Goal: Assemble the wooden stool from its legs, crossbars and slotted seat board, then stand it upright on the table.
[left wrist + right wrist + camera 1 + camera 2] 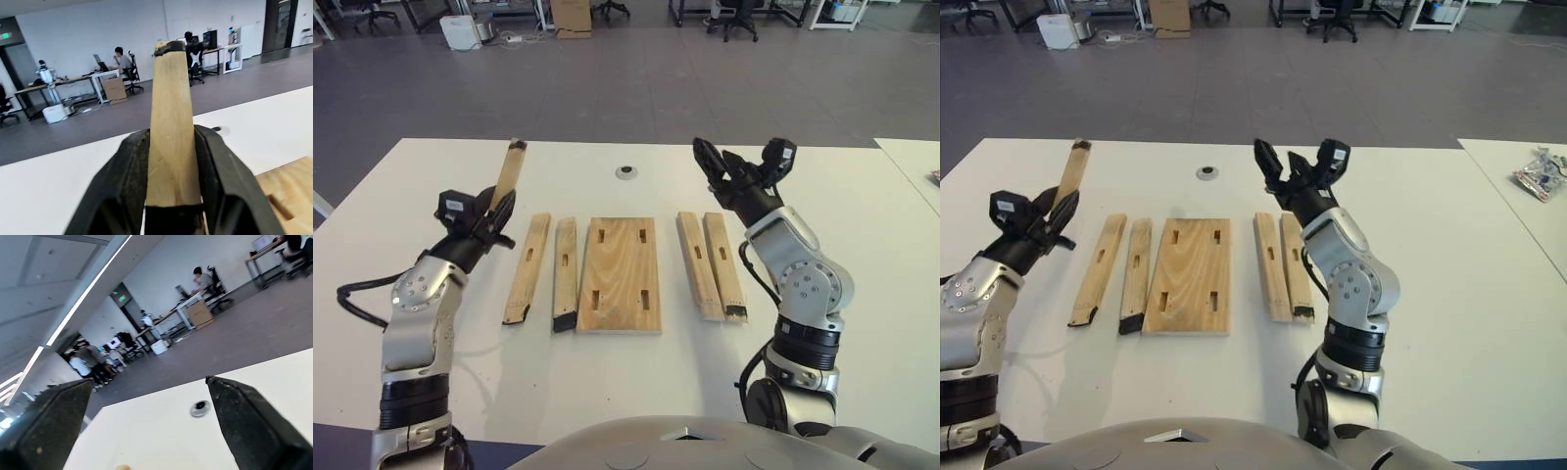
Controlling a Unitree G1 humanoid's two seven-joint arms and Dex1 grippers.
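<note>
Both eye views overlook the same table point(636, 382) from above; wrist views look outward, low.

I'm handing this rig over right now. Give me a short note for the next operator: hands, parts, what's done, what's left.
Left hand: shut on one wooden piece, held tilted up over the left side of the table.
Right hand: open, empty, raised behind the right pair.
Seat board: flat at centre, slots showing, with the left pair and the right pair flat beside it.
Done: one piece gripped; nothing joined.
Left: all assembly, then standing the stool upright.
</note>
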